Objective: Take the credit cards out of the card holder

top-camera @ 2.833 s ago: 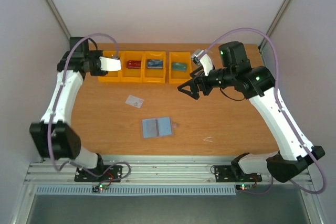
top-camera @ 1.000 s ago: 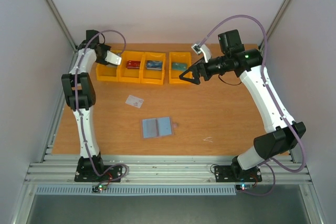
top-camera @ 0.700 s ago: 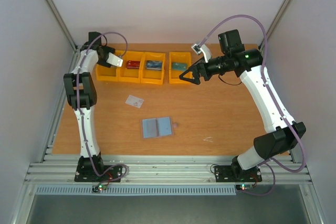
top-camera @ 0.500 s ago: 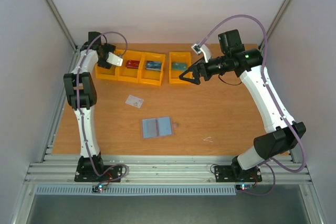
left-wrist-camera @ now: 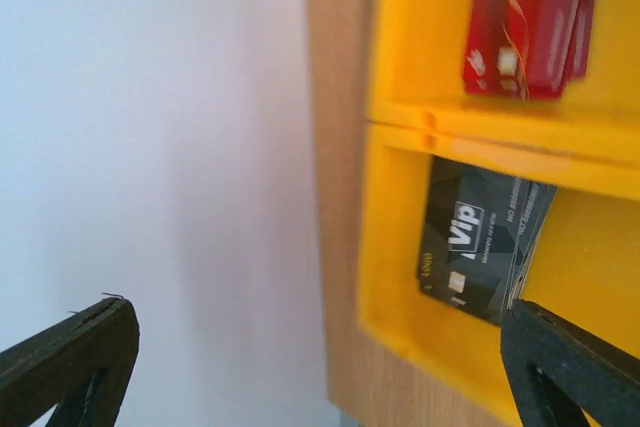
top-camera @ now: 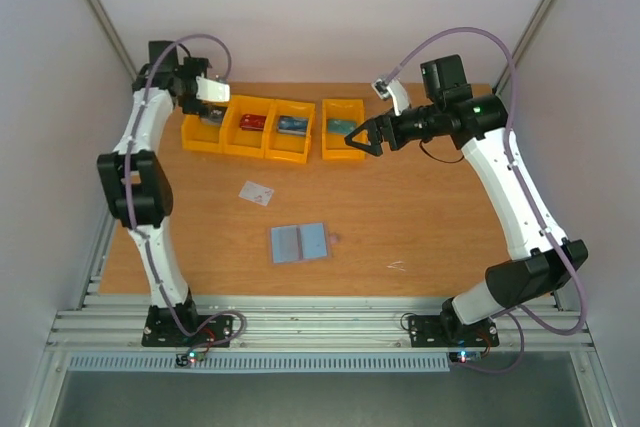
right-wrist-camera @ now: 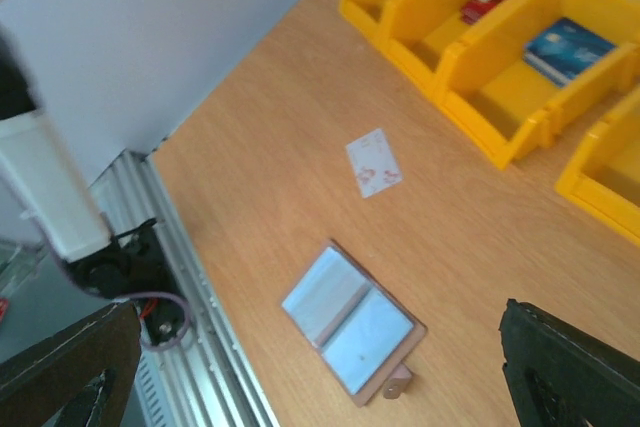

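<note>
Blue-grey card holder (top-camera: pixel 299 243) open, credit card (top-camera: pixel 257 193) nearby, left gripper (left-wrist-camera: pixel 315 307) and right gripper (right-wrist-camera: pixel 318 309) spread, apparently empty

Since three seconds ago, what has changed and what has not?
The left gripper has opened at the leftmost bin, where black cards lie, and drawn back from it. The right gripper, open, shifted slightly towards the far side. The card holder and pale card stayed put.

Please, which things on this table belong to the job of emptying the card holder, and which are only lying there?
Belong to the job: card holder; pale card on the table; black card, red cards and blue card in the yellow bins; the bins themselves.
Only lying there: small white scrap.
</note>
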`<action>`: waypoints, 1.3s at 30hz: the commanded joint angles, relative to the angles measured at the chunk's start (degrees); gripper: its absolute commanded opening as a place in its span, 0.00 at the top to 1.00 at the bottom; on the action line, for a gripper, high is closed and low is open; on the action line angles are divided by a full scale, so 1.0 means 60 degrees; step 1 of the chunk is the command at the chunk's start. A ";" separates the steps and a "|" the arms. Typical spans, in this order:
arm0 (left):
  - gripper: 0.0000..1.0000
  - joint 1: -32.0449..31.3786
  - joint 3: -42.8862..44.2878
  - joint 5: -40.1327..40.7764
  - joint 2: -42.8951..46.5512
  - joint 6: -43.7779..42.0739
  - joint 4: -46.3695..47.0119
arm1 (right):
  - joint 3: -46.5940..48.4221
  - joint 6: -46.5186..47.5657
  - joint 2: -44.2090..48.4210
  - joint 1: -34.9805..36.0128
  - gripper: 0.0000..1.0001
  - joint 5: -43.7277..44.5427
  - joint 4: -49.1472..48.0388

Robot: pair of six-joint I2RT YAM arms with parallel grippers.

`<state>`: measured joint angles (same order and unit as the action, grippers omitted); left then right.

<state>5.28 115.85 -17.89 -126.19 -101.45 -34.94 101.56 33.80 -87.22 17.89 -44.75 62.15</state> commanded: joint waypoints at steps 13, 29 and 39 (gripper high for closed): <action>0.01 -0.0491 -0.6445 -0.1934 1.0946 1.6763 -0.0666 | -0.2119 -0.5566 -0.0078 0.4522 0.10 0.6922 -0.0566; 0.01 -0.0140 -1.2421 -0.0070 1.4883 2.2700 -0.0621 | -0.0374 -0.7410 -0.5133 0.7668 0.02 0.8253 -0.0102; 0.01 -0.0372 -1.3766 -0.0135 1.5197 2.3470 -0.0350 | -0.0548 -0.7802 -0.6643 0.7418 0.06 0.8288 -0.0379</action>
<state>3.73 34.74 -18.57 -35.81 36.16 -40.84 98.94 -10.87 -126.26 63.53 3.05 59.96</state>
